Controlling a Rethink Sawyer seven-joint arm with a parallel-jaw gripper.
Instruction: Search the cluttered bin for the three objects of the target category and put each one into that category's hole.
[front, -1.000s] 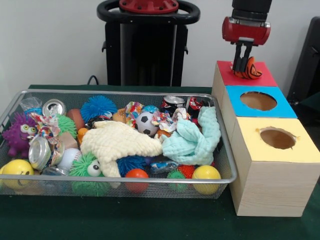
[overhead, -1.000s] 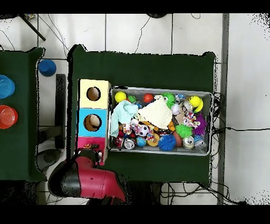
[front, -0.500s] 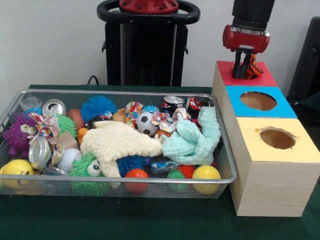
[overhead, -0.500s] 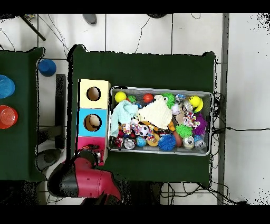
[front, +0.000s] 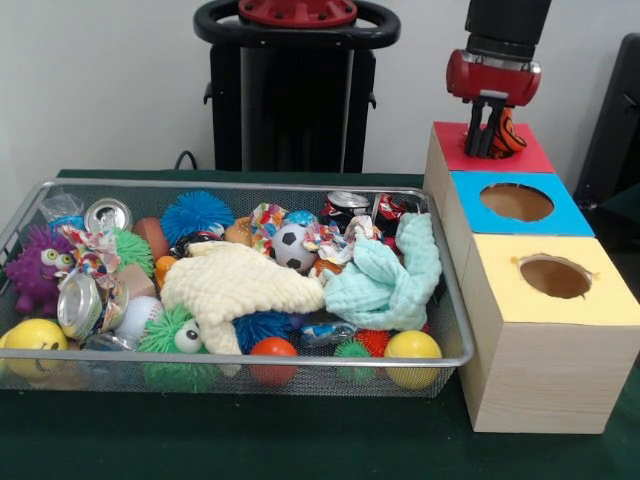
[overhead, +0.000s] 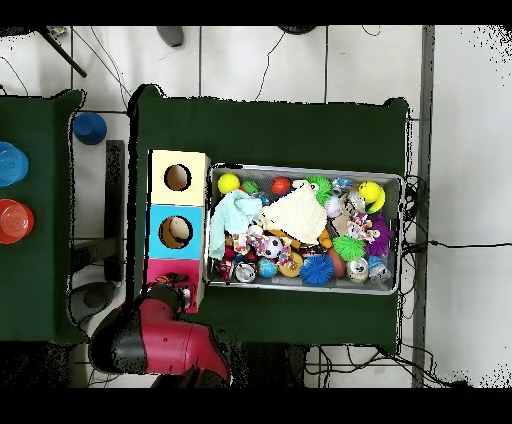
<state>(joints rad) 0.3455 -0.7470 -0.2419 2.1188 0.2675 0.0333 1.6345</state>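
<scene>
My gripper (front: 488, 140) hangs over the red-topped box (front: 532, 156) at the far end of the row of boxes. It is shut, empty, beside an orange toy with black stripes (front: 509, 137), which sits low against the red top. No hole shows in the red top from the front. In the overhead view the red arm (overhead: 150, 338) covers the gripper at the red box (overhead: 170, 270). The wire bin (front: 250, 185) holds several toys, among them a soccer ball (front: 291, 246), a cream cloth (front: 235, 280) and a mint cloth (front: 390, 278).
The blue box (front: 572, 216) and the yellow box (front: 600, 300) each show a round hole, to the right of the bin. Crushed cans (front: 80, 305), spiky balls and a purple monster toy (front: 35, 268) crowd the bin. Coloured cups (overhead: 12, 220) stand on a side table.
The gripper has sunk slightly over the red box and drawn back a little, with the orange striped toy beside its shut fingers. The bin's contents have not moved.
</scene>
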